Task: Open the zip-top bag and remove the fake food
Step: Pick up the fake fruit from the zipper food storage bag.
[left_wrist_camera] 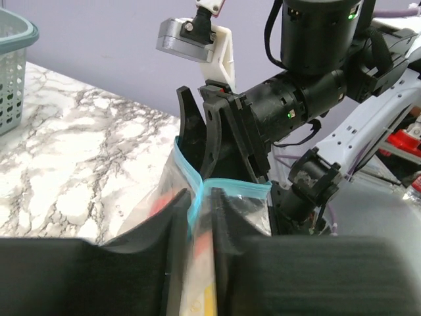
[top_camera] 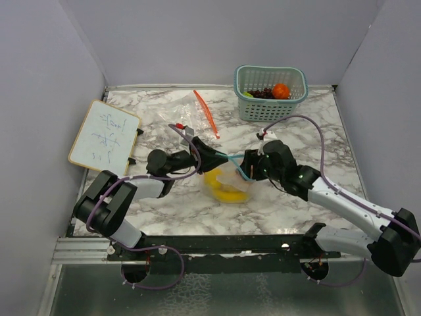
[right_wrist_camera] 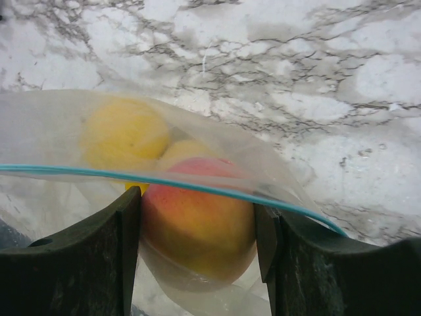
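Looking at the peach (right_wrist_camera: 197, 230) first: it sits high in the zip-top bag (top_camera: 227, 187), with a yellow fruit (right_wrist_camera: 125, 135) just behind it. The bag stands in the middle of the counter (top_camera: 296, 197), between my two arms. Its blue zip strip (right_wrist_camera: 99, 172) runs across just above the peach in the right wrist view.

My right end effector (right_wrist_camera: 197, 201) has one finger on each side of the peach. Both look like they touch it, so I call that a pinch on the peach. I cannot tell if thin bag film is caught between finger and fruit. My left end effector (left_wrist_camera: 197, 217) is pressed nearly together on the bag's top edge, pinching the zip strip, right next to the other arm's fingers.

I think the step now is lifting the peach out of the bag's mouth. To do it well, I would pull the right arm straight up and slow. The left should hold the edge firm and low so the bag does not come up too. If the bag rises with the fruit, film is caught, and I should let go and grab again. The peach is round and smooth, so it may slip.

Farther off, the teal basket (top_camera: 266, 108) at the back of the counter has an orange (top_camera: 281, 91) in it. That looks like the place to drop the peach.
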Motion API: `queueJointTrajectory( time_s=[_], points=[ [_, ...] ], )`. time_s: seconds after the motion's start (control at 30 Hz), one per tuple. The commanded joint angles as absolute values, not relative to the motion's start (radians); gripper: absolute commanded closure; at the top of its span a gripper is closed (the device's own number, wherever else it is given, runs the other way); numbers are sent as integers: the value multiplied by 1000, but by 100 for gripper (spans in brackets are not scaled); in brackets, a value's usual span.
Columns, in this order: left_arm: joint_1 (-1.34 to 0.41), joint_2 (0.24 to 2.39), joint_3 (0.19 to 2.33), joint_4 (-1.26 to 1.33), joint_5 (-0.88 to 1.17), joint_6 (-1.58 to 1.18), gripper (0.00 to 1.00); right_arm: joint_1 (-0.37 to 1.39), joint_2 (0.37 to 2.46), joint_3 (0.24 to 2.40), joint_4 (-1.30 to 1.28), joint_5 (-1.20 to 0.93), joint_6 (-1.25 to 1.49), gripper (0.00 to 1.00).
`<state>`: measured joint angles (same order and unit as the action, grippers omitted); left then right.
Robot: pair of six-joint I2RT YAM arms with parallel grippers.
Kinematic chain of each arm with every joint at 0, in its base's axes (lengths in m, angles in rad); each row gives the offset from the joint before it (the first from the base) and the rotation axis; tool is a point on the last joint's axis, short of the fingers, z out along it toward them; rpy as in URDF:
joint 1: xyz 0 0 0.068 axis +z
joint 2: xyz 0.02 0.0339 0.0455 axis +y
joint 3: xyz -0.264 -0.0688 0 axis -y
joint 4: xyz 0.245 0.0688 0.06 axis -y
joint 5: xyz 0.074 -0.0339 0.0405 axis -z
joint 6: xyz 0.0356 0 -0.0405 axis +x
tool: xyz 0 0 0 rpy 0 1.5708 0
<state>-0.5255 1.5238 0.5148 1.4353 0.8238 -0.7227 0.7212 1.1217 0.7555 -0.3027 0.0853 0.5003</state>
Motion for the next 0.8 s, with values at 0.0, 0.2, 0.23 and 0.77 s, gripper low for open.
queueJointTrajectory(
  time_s=[0.0,0.2,0.23,0.77],
  points=[
    [-508,1514,525,1548,802,-735,61,710,1076,802,-388,200,470,66],
    [-508,1510,510,1585,808,-764,1,709,1112,839,-401,223,450,66],
    [-508,1503,503,1580,805,-760,1,707,1113,842,-397,227,447,66],
    [-531,1558,385,1559,756,-691,21,687,1117,970,-399,233,375,66]
  ],
)
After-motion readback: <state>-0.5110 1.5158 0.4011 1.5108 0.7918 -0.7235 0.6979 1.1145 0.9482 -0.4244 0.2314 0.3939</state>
